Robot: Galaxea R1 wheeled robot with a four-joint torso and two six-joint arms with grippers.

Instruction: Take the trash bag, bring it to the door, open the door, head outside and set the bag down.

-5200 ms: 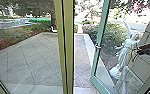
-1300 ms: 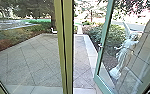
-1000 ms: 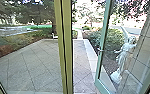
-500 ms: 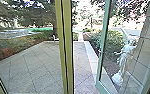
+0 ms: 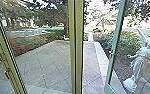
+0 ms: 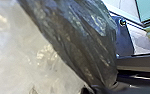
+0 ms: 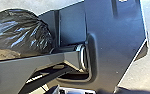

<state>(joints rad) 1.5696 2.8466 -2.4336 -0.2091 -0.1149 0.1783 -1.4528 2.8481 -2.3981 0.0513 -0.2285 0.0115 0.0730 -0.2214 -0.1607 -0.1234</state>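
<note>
The black trash bag looms large in the left wrist view, its plastic gathered to a narrow neck at my left gripper, which is shut on it. In the right wrist view the rounded bag appears beyond a bar of the robot. Ahead in the head view, the green-framed glass door stands swung outward, its handle partway up the edge. To its left is the yellow-green door post, with the opening between them.
Through the opening lies a paved yard with a pale curb. A white statue stands behind the door's glass, near a tiled wall. Fixed glass fills the left side, framed by a slanting yellow-green bar. Bushes grow beyond the curb.
The head view has turned left, bringing more of the left frame into sight. Since the earliest picture, the door has swung slightly wider and a dark arm has withdrawn from the right side.
</note>
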